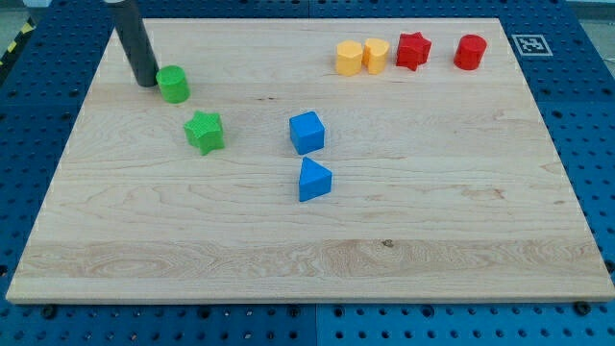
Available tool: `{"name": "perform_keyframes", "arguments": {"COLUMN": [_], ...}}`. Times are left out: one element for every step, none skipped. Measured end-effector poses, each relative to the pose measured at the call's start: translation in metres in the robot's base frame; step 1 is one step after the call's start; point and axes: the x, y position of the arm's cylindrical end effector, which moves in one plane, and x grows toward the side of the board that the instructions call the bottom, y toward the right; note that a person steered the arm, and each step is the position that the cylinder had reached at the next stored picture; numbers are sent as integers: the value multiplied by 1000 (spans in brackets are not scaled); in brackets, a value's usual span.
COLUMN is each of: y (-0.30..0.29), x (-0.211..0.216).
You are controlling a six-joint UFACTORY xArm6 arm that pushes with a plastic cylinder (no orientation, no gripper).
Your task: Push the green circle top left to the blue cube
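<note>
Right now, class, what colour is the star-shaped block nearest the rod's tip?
Green: the green star, seen in the camera view, below-right of my tip.

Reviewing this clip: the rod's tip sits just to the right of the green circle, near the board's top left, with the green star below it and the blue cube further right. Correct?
Not quite. The camera view shows my tip just to the left of the green circle, not the right. The rest holds: both are near the top left of the board, the green star lies below, and the blue cube is further right.

Green circle (174,85); blue cube (307,133); pale wood board (432,221).
</note>
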Motion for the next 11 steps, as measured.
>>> {"name": "perform_keyframes", "arguments": {"y": [-6,-2,8,20,29,36,40,42,61,89,95], "x": [8,-2,-5,0,17,29,30,30,30,30,35]}}
